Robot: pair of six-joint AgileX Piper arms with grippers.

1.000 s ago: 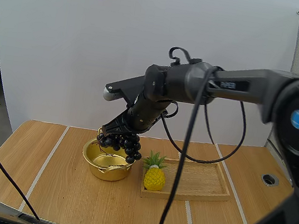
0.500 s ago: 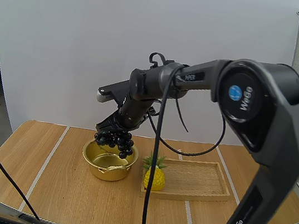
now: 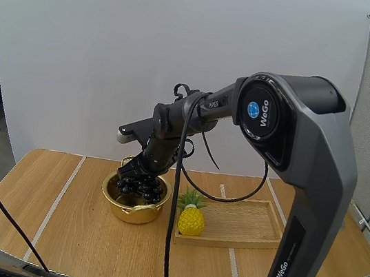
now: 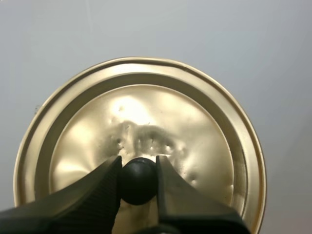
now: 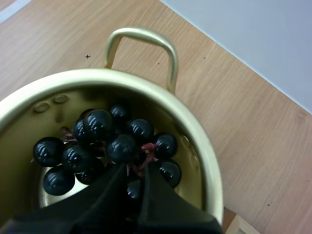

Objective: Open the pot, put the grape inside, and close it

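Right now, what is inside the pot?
A bunch of dark grapes is inside the pot, its stem pinched by the right end effector. A patch of bare bottom shows beside it; the bottom beneath the grapes is covered.

Shiny gold metal pot (image 3: 133, 213), dented glossy lid (image 4: 195, 122), glossy black grapes (image 5: 100, 124); matt wooden table (image 3: 73, 233)

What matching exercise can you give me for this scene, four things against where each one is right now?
Things:
1. lid
2. bunch of grapes
3. pineapple
4. pot

Places:
A. at the left end of the wooden tray
B. held up high by its knob in the left gripper
C. on the table, left of the wooden tray
D. down inside the pot, pinched by the right gripper

Pairs: 1-B, 2-D, 3-A, 4-C
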